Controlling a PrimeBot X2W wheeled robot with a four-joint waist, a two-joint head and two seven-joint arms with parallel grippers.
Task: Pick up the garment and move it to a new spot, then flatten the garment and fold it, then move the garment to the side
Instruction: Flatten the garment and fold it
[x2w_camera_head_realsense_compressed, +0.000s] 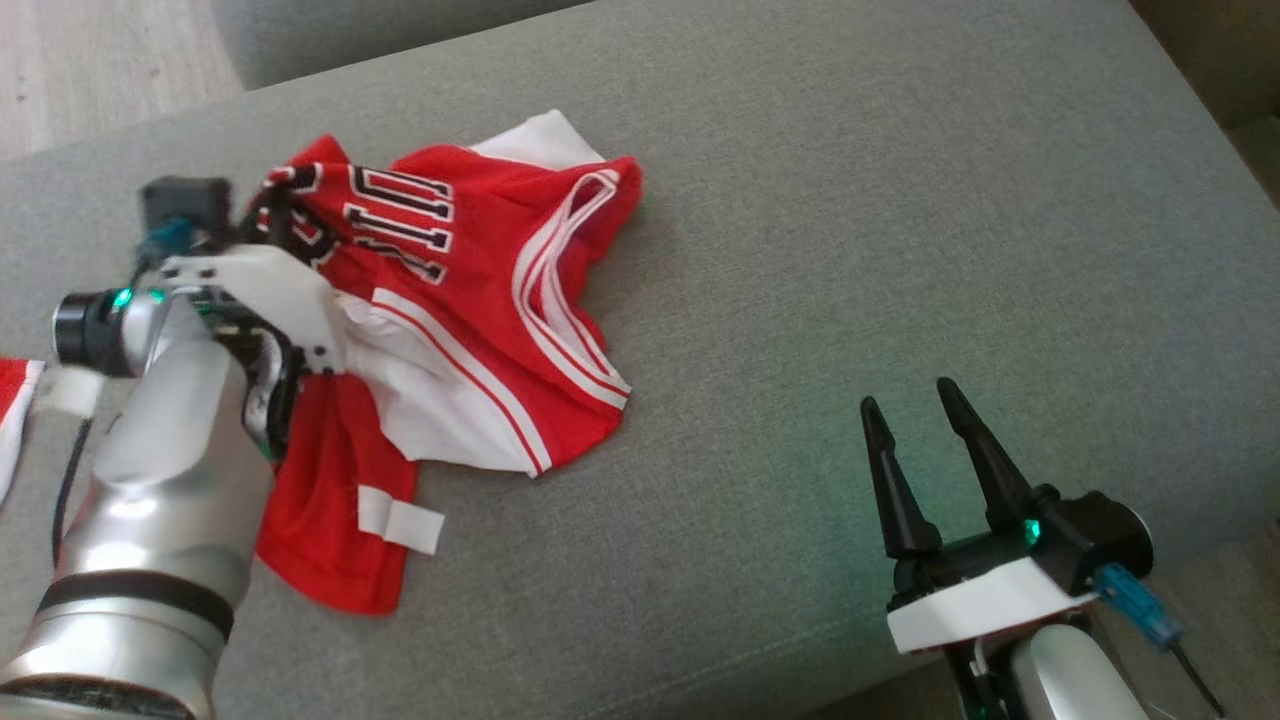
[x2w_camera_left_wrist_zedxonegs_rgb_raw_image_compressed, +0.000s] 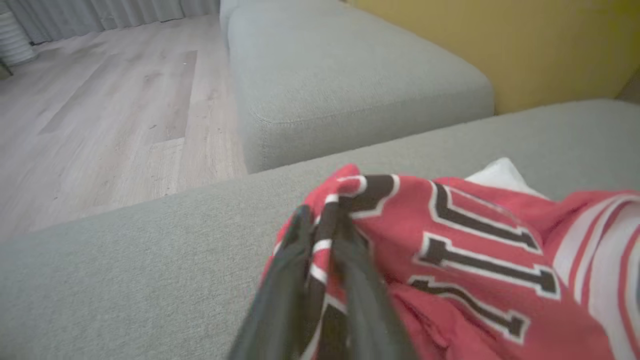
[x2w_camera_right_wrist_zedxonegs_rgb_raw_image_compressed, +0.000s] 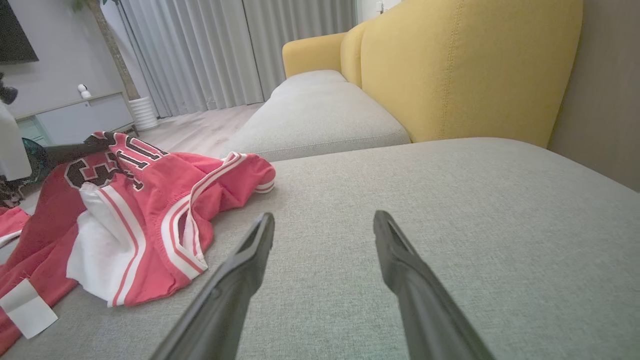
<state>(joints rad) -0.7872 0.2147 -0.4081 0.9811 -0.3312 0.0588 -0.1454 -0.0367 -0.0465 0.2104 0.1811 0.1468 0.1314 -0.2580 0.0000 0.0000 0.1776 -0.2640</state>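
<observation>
A red and white jersey (x2w_camera_head_realsense_compressed: 470, 310) with black lettering lies crumpled on the grey sofa cushion (x2w_camera_head_realsense_compressed: 850, 250), left of centre. My left gripper (x2w_camera_head_realsense_compressed: 280, 195) is shut on the jersey's upper left edge, pinching a fold of lettered cloth (x2w_camera_left_wrist_zedxonegs_rgb_raw_image_compressed: 325, 235) between its dark fingers (x2w_camera_left_wrist_zedxonegs_rgb_raw_image_compressed: 285, 280). The jersey (x2w_camera_right_wrist_zedxonegs_rgb_raw_image_compressed: 140, 210) drapes down from that hold, and part of it hangs under my left forearm. My right gripper (x2w_camera_head_realsense_compressed: 912, 398) stands open over bare cushion at the lower right, well clear of the jersey, with nothing between its fingers (x2w_camera_right_wrist_zedxonegs_rgb_raw_image_compressed: 245, 270).
A second grey cushion (x2w_camera_left_wrist_zedxonegs_rgb_raw_image_compressed: 350, 75) sits beyond a gap at the far side. Yellow sofa backs (x2w_camera_right_wrist_zedxonegs_rgb_raw_image_compressed: 470, 70) rise behind the cushions. Wooden floor (x2w_camera_left_wrist_zedxonegs_rgb_raw_image_compressed: 100, 115) lies past the far left edge. A white label (x2w_camera_head_realsense_compressed: 400, 520) sticks out of the jersey's near hem.
</observation>
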